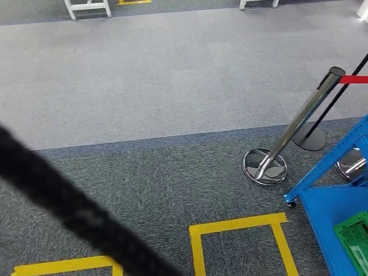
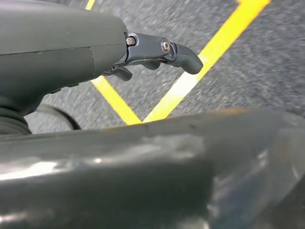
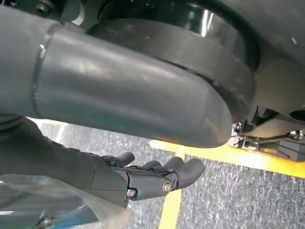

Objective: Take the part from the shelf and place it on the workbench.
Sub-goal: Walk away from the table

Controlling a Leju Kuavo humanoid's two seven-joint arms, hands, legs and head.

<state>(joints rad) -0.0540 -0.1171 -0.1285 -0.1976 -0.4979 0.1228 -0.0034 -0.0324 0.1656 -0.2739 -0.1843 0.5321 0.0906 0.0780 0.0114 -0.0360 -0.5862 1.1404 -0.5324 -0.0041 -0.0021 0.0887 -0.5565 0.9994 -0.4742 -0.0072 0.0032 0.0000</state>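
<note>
A blue shelf frame (image 1: 326, 214) enters the head view at the lower right corner. On its blue surface lies a green ribbed piece (image 1: 355, 240), cut off by the picture's edge. My left hand (image 2: 158, 51) hangs over grey carpet and yellow tape, fingers stretched out and holding nothing. My right hand (image 3: 153, 177) hangs the same way above the carpet, fingers extended side by side, nothing in them. Both hands are far from the shelf.
A chrome stanchion (image 1: 299, 123) with a round base and red belt stands just left of the shelf, a second post behind it. Yellow tape squares (image 1: 236, 225) mark the dark carpet. A thick black cable (image 1: 65, 207) crosses the lower left. White furniture legs (image 1: 88, 8) stand far back.
</note>
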